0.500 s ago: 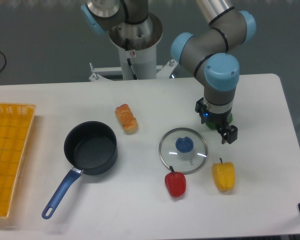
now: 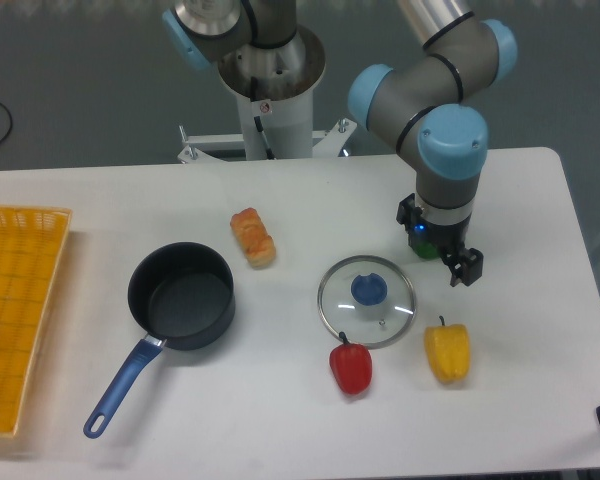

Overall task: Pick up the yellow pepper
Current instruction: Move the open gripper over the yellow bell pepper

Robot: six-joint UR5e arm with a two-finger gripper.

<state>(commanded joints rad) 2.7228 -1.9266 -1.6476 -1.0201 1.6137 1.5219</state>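
Observation:
The yellow pepper (image 2: 448, 351) lies on the white table near the front right, its short dark stem pointing up-left. My gripper (image 2: 450, 258) hangs above the table behind the pepper, clearly apart from it, just right of the glass lid. Both dark fingers show clearly, and the jaws stand open. A bit of the green pepper (image 2: 425, 250) shows under the gripper body. The red pepper (image 2: 351, 367) lies left of the yellow one.
A glass lid (image 2: 367, 301) with a blue knob lies between the peppers and the gripper. A dark pot (image 2: 181, 296) with a blue handle sits left of centre. A bread roll (image 2: 252, 236) lies behind it. A yellow basket (image 2: 15, 310) is at the left edge.
The arm and gripper have barely moved. The objects on the table have not moved.

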